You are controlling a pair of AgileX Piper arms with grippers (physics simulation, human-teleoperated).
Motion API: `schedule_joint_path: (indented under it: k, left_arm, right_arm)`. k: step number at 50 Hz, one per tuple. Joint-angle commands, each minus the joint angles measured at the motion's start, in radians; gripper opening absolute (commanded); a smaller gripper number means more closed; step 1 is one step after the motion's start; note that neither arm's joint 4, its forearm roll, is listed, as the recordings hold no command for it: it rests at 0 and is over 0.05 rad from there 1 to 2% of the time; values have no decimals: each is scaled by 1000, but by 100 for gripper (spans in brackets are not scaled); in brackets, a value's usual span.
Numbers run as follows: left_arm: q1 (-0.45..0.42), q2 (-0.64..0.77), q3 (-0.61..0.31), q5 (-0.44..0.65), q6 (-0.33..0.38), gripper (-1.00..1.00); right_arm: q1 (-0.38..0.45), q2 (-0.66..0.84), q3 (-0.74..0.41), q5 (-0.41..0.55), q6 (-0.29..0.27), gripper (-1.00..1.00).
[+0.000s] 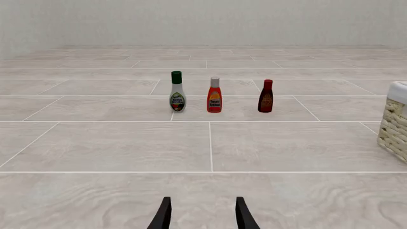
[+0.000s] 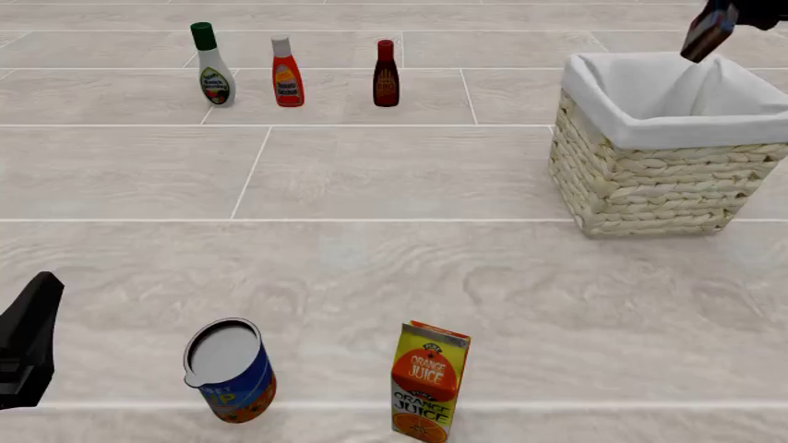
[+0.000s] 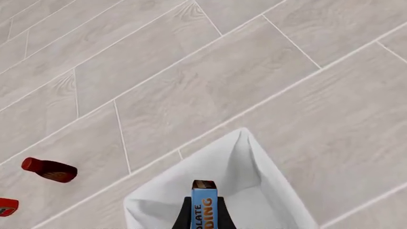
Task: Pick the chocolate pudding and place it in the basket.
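The chocolate pudding [image 2: 707, 35], a small dark brown carton with a blue edge, hangs tilted in my right gripper [image 2: 724, 17] over the far right corner of the wicker basket [image 2: 652, 185]. In the right wrist view the carton [image 3: 204, 202] sits between the dark fingers, directly above the basket's white cloth lining [image 3: 241, 162]. My right gripper is shut on it. My left gripper [image 1: 200, 212] is open and empty, low over the table at the near left; its arm [image 2: 28, 346] shows in the front view. The basket's edge [image 1: 395, 124] also shows in the left wrist view.
Three bottles stand in a row at the far left: a white dressing bottle [image 2: 212, 66], a red-orange bottle [image 2: 287, 74] and a dark brown sauce bottle [image 2: 386, 76]. A blue can [image 2: 229, 369] and a tall orange juice carton [image 2: 427, 380] stand near the front edge.
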Motion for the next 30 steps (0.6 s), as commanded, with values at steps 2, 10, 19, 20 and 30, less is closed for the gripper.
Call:
schedule_joint_path:
  k: [2, 10, 19, 20, 30]
  left_arm:
    - [0, 0, 0, 0, 0, 100]
    - [0, 0, 0, 0, 0, 100]
    - [0, 0, 0, 0, 0, 100]
    - [0, 0, 0, 0, 0, 100]
    - [0, 0, 0, 0, 0, 100]
  right_arm:
    - [3, -15, 70, -43, 11, -100]
    - [8, -13, 82, -49, 14, -100]
    - [7, -2, 91, -56, 19, -100]
    - [7, 3, 89, -54, 21, -100]
    - [10, 10, 99, -62, 27, -100]
